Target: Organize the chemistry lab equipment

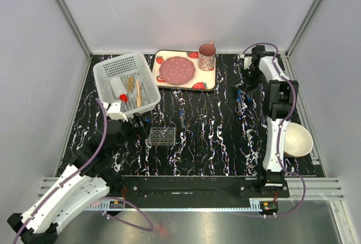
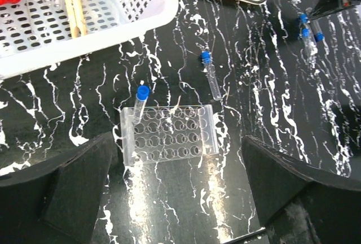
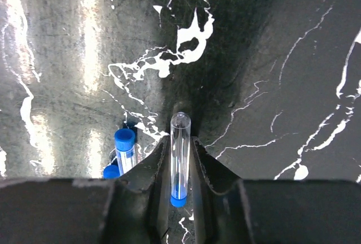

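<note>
Pinching 1 blue-capped tube [image 3: 180, 159] between its fingers, the right claw [image 3: 180, 142] is clamped on it over the black table [image 3: 265, 57], with 2 more tubes [image 3: 124, 148] lying just beside. The left claw [image 2: 180, 187] hangs with jaws wide apart above the clear rack [image 2: 169, 136], which holds 1 slanted tube [image 2: 140, 100]. The bottle [image 1: 120, 92] and sticks [image 1: 137, 93] lie in the white basket [image 1: 103, 88].

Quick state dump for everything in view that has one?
left gripper: jaws open, empty.
right gripper: jaws shut on blue-capped tube.
rack: upright, one racked tube in a corner hole.
loose tube: lying flat on table, capped.
mug: upright on tray.
basket: upright, holding bottle and sticks.
</note>
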Controlling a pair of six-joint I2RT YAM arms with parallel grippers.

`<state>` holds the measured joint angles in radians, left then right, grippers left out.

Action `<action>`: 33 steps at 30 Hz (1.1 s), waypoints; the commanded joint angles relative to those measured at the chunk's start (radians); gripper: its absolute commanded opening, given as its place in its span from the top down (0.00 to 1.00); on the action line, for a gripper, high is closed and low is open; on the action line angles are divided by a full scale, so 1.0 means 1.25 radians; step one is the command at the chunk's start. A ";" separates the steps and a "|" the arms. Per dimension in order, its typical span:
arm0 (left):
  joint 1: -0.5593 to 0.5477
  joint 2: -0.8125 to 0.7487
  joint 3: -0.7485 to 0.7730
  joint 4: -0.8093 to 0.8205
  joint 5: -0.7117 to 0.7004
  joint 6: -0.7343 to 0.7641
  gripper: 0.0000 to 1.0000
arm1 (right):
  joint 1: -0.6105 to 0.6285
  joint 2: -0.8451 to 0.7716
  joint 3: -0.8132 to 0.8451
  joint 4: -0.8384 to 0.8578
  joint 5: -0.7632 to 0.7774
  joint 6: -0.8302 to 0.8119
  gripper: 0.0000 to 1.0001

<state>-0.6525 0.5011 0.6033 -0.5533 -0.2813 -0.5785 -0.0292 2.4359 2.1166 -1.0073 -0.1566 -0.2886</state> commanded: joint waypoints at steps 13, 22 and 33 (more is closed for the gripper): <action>0.004 0.151 0.040 0.373 0.475 -0.116 0.01 | -0.096 -0.218 -0.181 0.107 -0.280 0.129 0.89; -0.077 0.461 0.117 0.671 0.529 -0.179 0.01 | -0.123 -0.540 -0.488 0.334 -0.693 0.418 0.90; -0.149 0.891 0.436 0.719 0.440 -0.264 0.11 | -0.123 -0.645 -0.709 0.586 -0.870 0.684 0.89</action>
<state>-0.8040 1.4830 1.0061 0.2539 0.3065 -0.8440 -0.1795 1.6714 1.2633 -0.4137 -1.1549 0.4519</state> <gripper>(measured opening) 0.919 0.187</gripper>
